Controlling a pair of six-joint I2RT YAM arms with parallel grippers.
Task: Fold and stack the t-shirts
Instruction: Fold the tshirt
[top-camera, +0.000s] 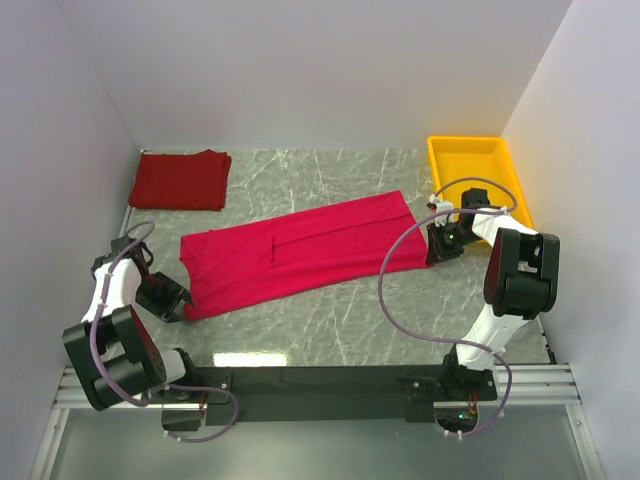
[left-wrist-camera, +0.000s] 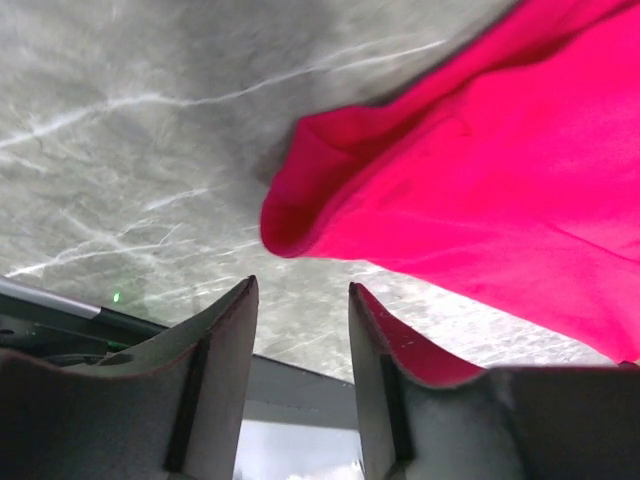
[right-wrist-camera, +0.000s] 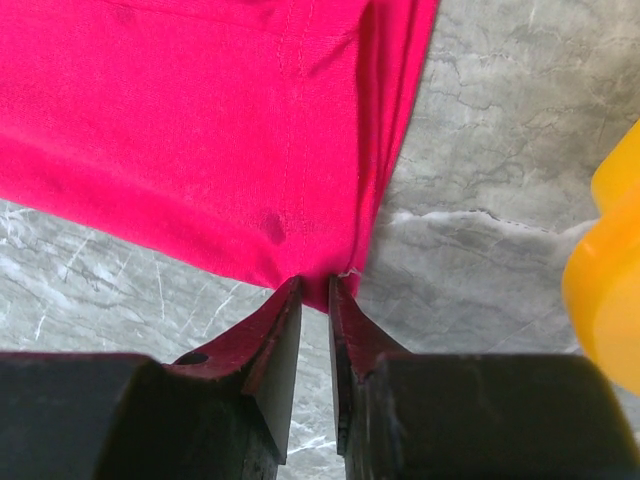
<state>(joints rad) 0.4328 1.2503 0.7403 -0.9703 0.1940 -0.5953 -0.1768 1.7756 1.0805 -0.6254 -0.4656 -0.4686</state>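
Note:
A bright crimson t-shirt (top-camera: 300, 255) lies as a long folded band across the middle of the table, slanting up to the right. A darker red t-shirt (top-camera: 180, 180) rests folded at the back left. My left gripper (top-camera: 172, 298) sits just off the crimson shirt's near left end. In the left wrist view this gripper (left-wrist-camera: 300, 285) is open with only table between its fingers, and the cloth's rounded corner (left-wrist-camera: 300, 215) lies just beyond. My right gripper (top-camera: 438, 248) is at the shirt's right near corner. Its tips (right-wrist-camera: 315, 282) stand narrowly apart, at the hem (right-wrist-camera: 340, 265).
A yellow tray (top-camera: 470, 142) stands at the back right, close behind the right arm; its edge (right-wrist-camera: 610, 270) shows in the right wrist view. White walls enclose the grey marble table (top-camera: 330, 330) on three sides. A black rail runs along the near edge.

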